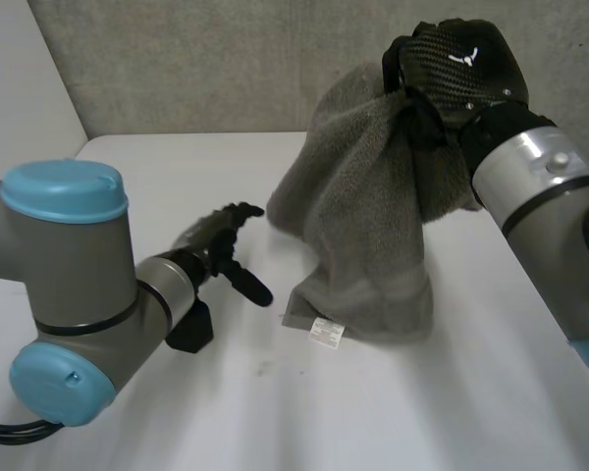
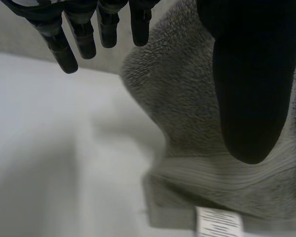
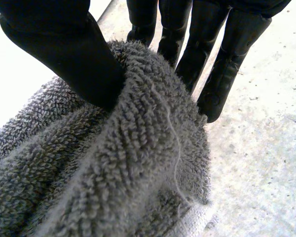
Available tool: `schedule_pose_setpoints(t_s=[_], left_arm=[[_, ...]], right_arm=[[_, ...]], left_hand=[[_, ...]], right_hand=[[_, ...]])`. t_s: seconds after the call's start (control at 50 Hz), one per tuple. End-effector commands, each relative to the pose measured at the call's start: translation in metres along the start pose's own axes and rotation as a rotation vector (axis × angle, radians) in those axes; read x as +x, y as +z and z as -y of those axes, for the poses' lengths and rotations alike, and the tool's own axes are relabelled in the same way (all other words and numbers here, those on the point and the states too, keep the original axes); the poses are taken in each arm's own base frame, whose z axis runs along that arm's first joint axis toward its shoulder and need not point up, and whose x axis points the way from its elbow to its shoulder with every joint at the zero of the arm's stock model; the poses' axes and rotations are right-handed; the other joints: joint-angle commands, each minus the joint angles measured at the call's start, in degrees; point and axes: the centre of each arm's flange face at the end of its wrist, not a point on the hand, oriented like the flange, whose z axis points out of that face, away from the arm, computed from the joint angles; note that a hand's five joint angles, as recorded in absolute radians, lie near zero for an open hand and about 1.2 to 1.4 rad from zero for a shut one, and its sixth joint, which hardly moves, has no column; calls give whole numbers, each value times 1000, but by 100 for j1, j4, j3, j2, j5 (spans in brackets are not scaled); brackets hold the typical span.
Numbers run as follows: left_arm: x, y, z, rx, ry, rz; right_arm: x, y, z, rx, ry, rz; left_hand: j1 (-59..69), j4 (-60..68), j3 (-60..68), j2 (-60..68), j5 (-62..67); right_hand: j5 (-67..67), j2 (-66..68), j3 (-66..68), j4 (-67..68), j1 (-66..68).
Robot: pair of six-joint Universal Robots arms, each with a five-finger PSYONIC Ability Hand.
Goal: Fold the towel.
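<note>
The towel [image 1: 373,226] is pinched aloft by the right hand [image 1: 461,69], hanging upright; the relaxed left hand [image 1: 216,240] is placed beside its lower corner.

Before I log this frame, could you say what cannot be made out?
Print on the label: too small in head view, blurred in left wrist view.
Which towel corner or edge the right hand pinches: hidden by bunched cloth, right wrist view.
Towel's far side, head view: behind its drape.
</note>
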Motion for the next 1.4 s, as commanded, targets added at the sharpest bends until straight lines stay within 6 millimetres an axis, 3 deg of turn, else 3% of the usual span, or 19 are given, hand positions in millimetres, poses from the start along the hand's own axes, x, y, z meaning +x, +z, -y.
schedule_pose_setpoints(t_s=[0.02,0.22,0.28,0.3,0.32,0.36,0.38,0.54,0.6,0.64,0.66,0.72,0.8,0.86,0.9,0.92,1.0,1.2,1.4], left_arm=[[3,17,-27,-130,-144,-91],[7,38,-57,-204,-190,-105],[13,41,-62,-213,-188,-120],[16,40,-63,-214,-185,-129],[16,40,-63,-214,-185,-129],[20,39,-59,-195,-180,-139],[20,39,-59,-195,-180,-139],[27,29,-25,-96,-186,-169],[20,25,3,-28,-197,-159],[11,18,42,73,-204,-150],[10,18,42,73,-204,-150],[1,-1,94,223,-206,-150],[1,-10,102,251,-206,-158],[0,-11,85,204,-213,-147],[4,-7,54,110,-210,-147],[4,-7,54,110,-210,-147],[22,6,0,-46,-184,-176],[14,40,-36,-130,-179,-144],[37,71,-56,-137,-150,-216]], right_arm=[[-4,-21,3,-7,7,13],[-11,-39,16,19,15,31],[-12,-41,19,28,17,33],[-12,-42,21,32,16,32],[-13,-42,21,34,16,31],[-12,-42,21,33,16,30],[-12,-42,21,33,16,30],[-8,-38,16,21,13,17],[-8,-38,16,21,15,17],[-8,-38,15,19,15,18],[-8,-38,15,18,15,16],[-8,-39,15,17,18,16],[-10,-39,15,18,39,19],[-11,-40,16,17,43,24],[-11,-40,15,17,43,24],[-12,-40,15,16,44,26],[-11,-40,15,17,43,23],[-9,-39,15,16,43,20],[-12,-42,16,14,44,31]], left_hand=[[24,82,89,79,-93],[125,183,190,180,8],[1000,1058,1065,1054,883],[2448,2507,2514,2503,2332],[2463,2521,2528,2518,2346],[6364,6422,6430,6419,6248],[6382,6440,6448,6437,6266],[7003,7061,7068,7057,6886],[7003,7061,7068,7057,6886],[7003,7061,7068,7057,6886],[7003,7061,7068,7057,6886],[7003,7061,7068,7057,6886],[7003,7061,7068,7057,6886],[7003,7061,7068,7057,6886],[2618,2676,2683,2673,2501],[2598,2656,2663,2653,2481],[2429,2488,2495,2484,2313],[2413,2471,2478,2468,2296],[2816,2874,2882,2871,2700]], right_hand=[[1204,1105,1051,1031,107],[1204,1105,1051,1031,107],[1204,1105,1051,1031,107],[1204,1105,1051,1031,107],[1204,1105,1051,1031,107],[1204,1105,1051,1031,107],[1204,1105,1051,1031,107],[1204,1105,1051,1031,107],[1204,1105,1051,1031,107],[1204,1105,1051,1031,107],[1204,1105,1051,1031,107],[1204,1105,1051,1031,107],[1204,1105,1051,1031,107],[1204,1105,1051,1031,107],[1204,1105,1051,1031,107],[1204,1105,1051,1031,107],[1204,1105,1051,1031,107],[1204,1105,1051,1031,107],[1204,1105,1051,1031,107]])
